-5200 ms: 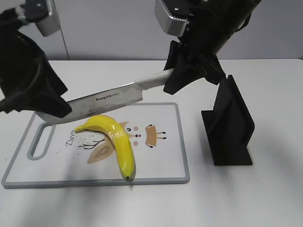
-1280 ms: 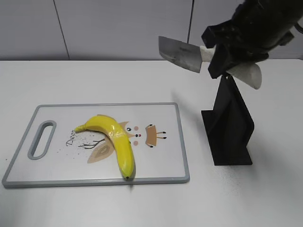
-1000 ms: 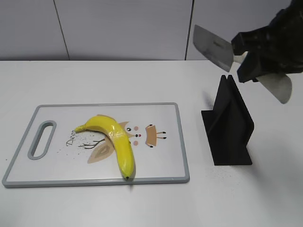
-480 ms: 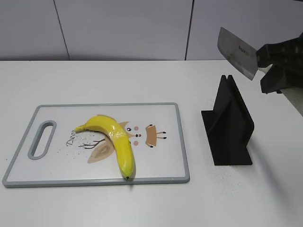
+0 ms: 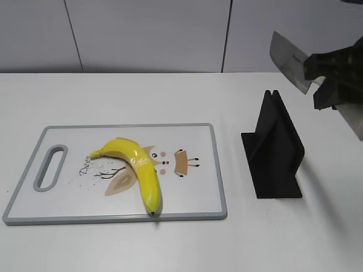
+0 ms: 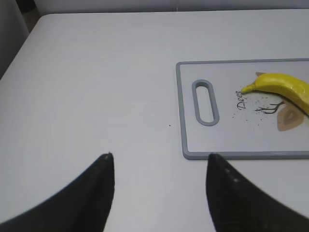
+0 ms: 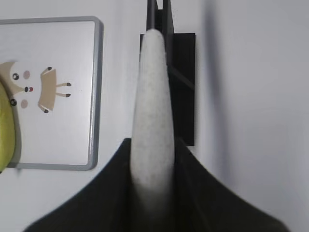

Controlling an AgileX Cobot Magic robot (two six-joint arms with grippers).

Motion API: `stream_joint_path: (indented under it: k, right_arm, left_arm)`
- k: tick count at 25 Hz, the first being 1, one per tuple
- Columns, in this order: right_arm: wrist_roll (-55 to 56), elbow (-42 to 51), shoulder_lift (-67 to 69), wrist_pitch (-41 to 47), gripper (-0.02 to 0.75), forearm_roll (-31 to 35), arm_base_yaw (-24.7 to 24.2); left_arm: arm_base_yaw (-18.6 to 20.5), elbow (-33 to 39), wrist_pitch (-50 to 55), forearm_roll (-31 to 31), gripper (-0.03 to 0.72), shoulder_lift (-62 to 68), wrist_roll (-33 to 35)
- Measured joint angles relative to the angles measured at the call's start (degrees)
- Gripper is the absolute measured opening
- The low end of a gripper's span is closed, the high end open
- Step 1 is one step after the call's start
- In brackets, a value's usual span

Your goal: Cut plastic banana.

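The plastic banana lies whole on the white cutting board; it also shows in the left wrist view and at the left edge of the right wrist view. My right gripper is shut on the knife's pale handle and holds the steel blade in the air, above the black knife stand. My left gripper is open and empty over bare table left of the board, out of the exterior view.
The cutting board has a grey rim with a handle slot and printed drawings. The knife stand's slot lies beyond the upper end of the knife handle in the right wrist view. A white wall runs behind the table.
My right gripper has carried the knife from above the board rightward and now holds it over the knife stand. The left arm has withdrawn out of the exterior view. The banana has not moved.
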Motion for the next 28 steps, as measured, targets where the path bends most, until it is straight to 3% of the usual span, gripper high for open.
stream_joint_path:
  k: [20, 22, 26, 28]
  right_arm:
    - [-1.4, 0.0, 12.2, 0.7, 0.168, 3.0, 0.0]
    - [-2.0, 0.0, 12.3, 0.7, 0.243, 3.7, 0.0]
    - [-3.5, 0.0, 12.3, 0.8, 0.494, 4.5, 0.0]
    - [-3.9, 0.0, 12.2, 1.0, 0.567, 4.5, 0.0]
  left_arm:
    - [0.0, 0.3, 0.0, 0.0, 0.568, 0.0, -0.1]
    - [0.0, 0.3, 0.0, 0.0, 0.566, 0.0, -0.1]
    - [0.0, 0.3, 0.0, 0.0, 0.566, 0.0, -0.1]
    - [0.0, 0.3, 0.0, 0.0, 0.566, 0.0, -0.1]
